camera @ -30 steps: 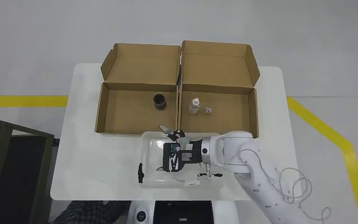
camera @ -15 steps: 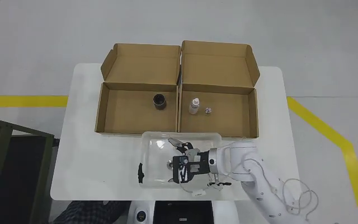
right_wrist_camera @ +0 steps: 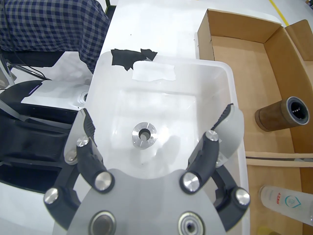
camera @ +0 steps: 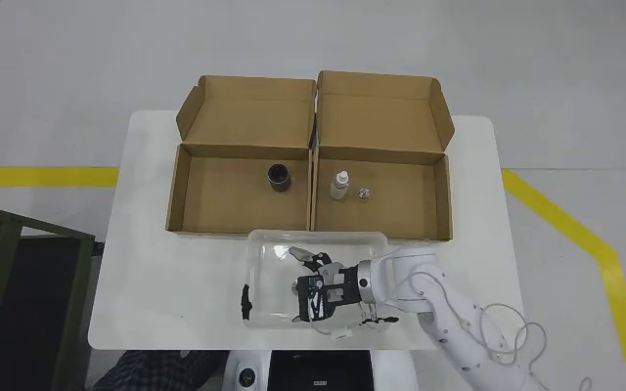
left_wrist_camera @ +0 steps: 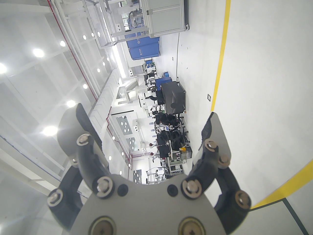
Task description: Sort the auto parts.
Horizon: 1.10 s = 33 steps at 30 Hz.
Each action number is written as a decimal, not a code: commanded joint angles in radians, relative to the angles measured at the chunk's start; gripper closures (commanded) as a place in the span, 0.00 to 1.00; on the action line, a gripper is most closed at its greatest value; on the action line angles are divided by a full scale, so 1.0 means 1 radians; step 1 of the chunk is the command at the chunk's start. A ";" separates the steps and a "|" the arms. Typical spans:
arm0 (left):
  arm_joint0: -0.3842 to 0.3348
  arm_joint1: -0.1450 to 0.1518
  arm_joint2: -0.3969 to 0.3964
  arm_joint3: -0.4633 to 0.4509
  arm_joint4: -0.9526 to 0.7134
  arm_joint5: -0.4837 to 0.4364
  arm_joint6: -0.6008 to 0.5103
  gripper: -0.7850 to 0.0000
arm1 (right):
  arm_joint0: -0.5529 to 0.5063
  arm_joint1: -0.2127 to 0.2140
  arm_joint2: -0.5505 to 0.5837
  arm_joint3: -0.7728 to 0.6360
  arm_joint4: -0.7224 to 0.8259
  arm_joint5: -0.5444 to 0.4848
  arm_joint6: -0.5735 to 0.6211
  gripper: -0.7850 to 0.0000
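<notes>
A clear plastic bin (camera: 260, 244) stands at the table's front edge. In it a silver metal bushing (right_wrist_camera: 144, 135) with a centre hole stands on end. My right gripper (camera: 305, 291) hovers over the bin, open, fingers either side of the bushing and above it (right_wrist_camera: 156, 116). The left cardboard box (camera: 196, 195) holds a brown cylindrical bearing (camera: 280, 177), also seen as the bearing (right_wrist_camera: 281, 116). In the right box (camera: 421, 200) are a white bottle (camera: 338, 184) and a small metal part (camera: 364, 193). My left gripper (left_wrist_camera: 146, 113) is open and empty, facing the room.
Black tape (right_wrist_camera: 132, 57) and a white label (right_wrist_camera: 154, 72) mark the bin's left wall. Both box lids (camera: 323, 108) stand open at the back. An olive cart (camera: 39, 293) is beside the table. White tabletop lies bare on both sides of the bin.
My right gripper has moved down toward the bushing, staying open. The parts in the boxes have not moved.
</notes>
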 commanded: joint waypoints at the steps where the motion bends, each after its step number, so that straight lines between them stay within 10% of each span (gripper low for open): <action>1: 0.000 0.000 0.000 0.000 0.000 0.000 0.000 0.00 | 0.000 0.000 0.000 0.000 0.000 0.000 0.000 0.00; 33: 0.000 0.000 0.000 0.000 0.000 0.000 0.000 0.00 | 0.035 -0.001 -0.033 -0.002 -0.072 0.034 -0.019 0.00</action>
